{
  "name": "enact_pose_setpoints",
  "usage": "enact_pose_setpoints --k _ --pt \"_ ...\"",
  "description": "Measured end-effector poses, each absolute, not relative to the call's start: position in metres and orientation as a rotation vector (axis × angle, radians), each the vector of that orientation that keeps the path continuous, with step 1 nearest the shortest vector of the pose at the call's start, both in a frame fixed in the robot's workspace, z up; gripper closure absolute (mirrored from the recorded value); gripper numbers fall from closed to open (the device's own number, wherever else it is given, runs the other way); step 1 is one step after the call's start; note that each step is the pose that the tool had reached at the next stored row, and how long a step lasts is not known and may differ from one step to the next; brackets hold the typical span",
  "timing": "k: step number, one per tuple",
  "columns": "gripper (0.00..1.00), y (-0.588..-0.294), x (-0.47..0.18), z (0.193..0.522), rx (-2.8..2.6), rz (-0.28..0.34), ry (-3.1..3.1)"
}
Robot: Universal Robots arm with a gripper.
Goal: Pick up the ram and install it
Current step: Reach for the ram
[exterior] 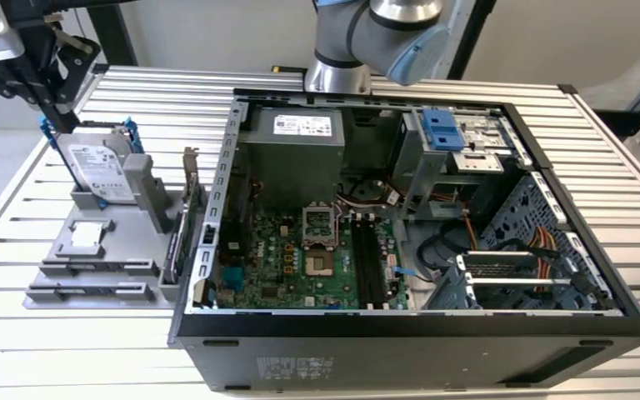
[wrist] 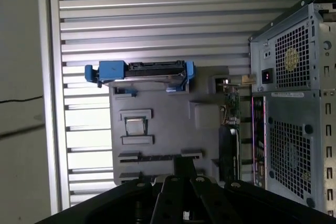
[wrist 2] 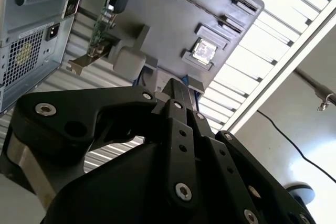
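1. My end effector hangs in the upper left of the exterior view, above the gray tray. It looks clenched on nothing.
2. The ram, I think, is the thin strip edge-on in the tray's slot, lower left. It's hard to be sure.
3. Risk: the upright hard drive stands close below. A slanted descent could clip it, or a clenched end effector could butt the stick's edge.

The gripper is hanging clear above the holder, where an upright hard drive and card are standing in the way — in the open case, cables and a drive cage are crowding the exterior view's right.
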State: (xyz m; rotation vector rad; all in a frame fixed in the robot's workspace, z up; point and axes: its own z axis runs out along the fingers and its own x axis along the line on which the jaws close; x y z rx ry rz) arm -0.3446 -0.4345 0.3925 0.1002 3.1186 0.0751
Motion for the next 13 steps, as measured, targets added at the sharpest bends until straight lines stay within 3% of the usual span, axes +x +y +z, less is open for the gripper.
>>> enact_pose_setpoints --k 13 --pt "1.0 -0.448 -0.345 0.392 0.096 0.075 3.119"
